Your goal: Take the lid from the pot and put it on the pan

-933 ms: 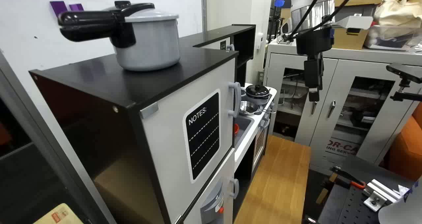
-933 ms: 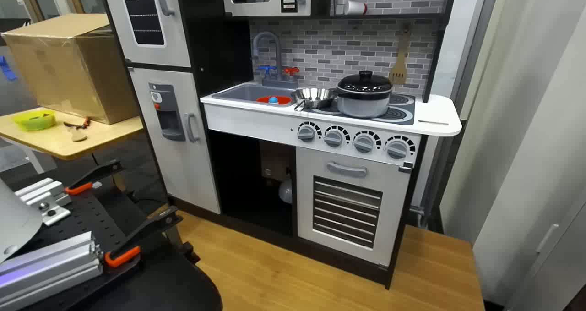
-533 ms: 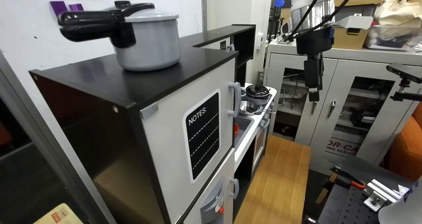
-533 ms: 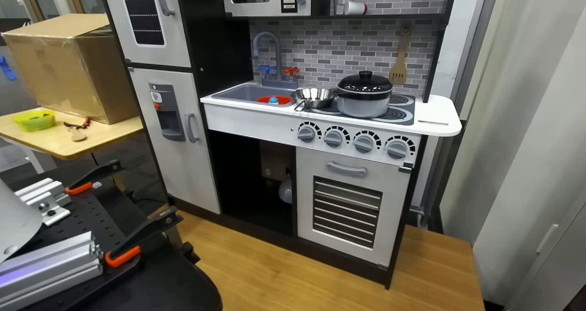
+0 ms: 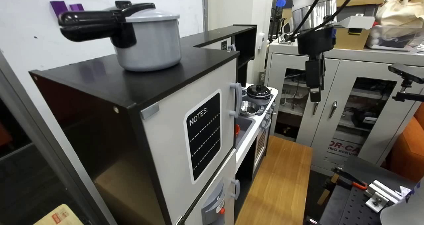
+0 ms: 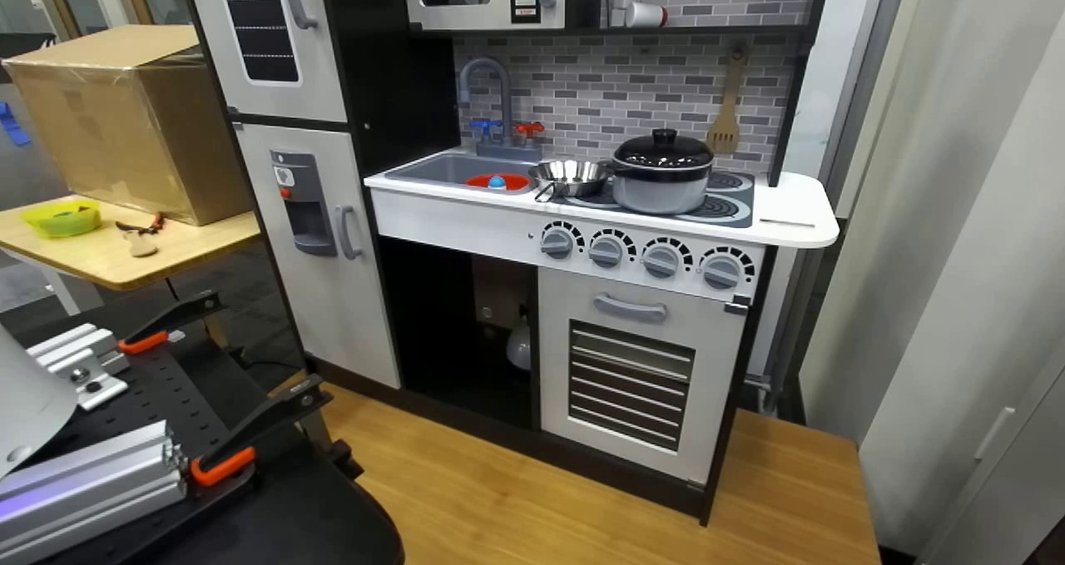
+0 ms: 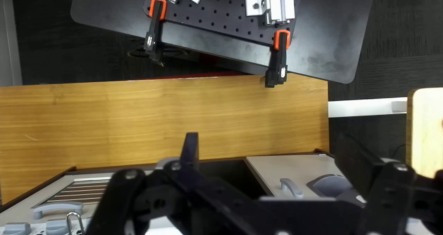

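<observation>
The pot is grey and stands on the toy stove, with a glossy black lid on top. Both exterior views show it; the pot and lid also appear small and distant. The shiny metal pan stands beside the pot, toward the sink; it also shows in an exterior view. My gripper hangs high, away from the stove. In the wrist view its fingers are wide apart with nothing between them. There, the pan's wire handle shows low at left; pot and lid are out of view.
A grey pressure cooker stands on the toy fridge. The sink holds a red bowl. A faucet and a hanging wooden spatula are behind the counter. Clamps hold the robot's black table edge.
</observation>
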Robot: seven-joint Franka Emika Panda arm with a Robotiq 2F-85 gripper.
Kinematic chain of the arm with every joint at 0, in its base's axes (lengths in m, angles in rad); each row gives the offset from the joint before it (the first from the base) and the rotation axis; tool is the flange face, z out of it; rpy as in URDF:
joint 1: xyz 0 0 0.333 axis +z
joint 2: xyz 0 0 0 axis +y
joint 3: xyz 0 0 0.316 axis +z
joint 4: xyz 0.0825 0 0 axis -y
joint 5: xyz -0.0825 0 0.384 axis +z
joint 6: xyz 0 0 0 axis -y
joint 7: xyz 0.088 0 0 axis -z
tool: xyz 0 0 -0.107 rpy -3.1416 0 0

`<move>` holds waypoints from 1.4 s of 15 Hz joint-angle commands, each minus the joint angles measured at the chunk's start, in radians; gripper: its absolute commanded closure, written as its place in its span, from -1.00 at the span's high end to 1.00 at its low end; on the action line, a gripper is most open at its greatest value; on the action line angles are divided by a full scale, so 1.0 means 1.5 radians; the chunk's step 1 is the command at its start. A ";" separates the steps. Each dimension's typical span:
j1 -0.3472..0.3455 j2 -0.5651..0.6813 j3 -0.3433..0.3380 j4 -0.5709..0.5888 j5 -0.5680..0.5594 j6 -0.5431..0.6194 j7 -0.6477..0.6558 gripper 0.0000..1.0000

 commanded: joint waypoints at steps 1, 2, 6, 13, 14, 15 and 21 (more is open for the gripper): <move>-0.003 0.000 0.003 0.001 0.001 -0.001 -0.001 1.00; -0.003 0.000 0.003 0.001 0.001 -0.001 -0.001 1.00; -0.003 0.000 0.003 0.001 0.001 -0.001 -0.001 1.00; -0.003 0.000 0.003 0.001 0.001 -0.001 -0.001 1.00; -0.003 0.017 0.001 0.009 0.000 0.008 -0.008 1.00; -0.003 0.032 0.000 0.014 -0.004 0.023 -0.013 1.00; -0.039 0.175 -0.035 0.114 -0.047 0.142 -0.038 1.00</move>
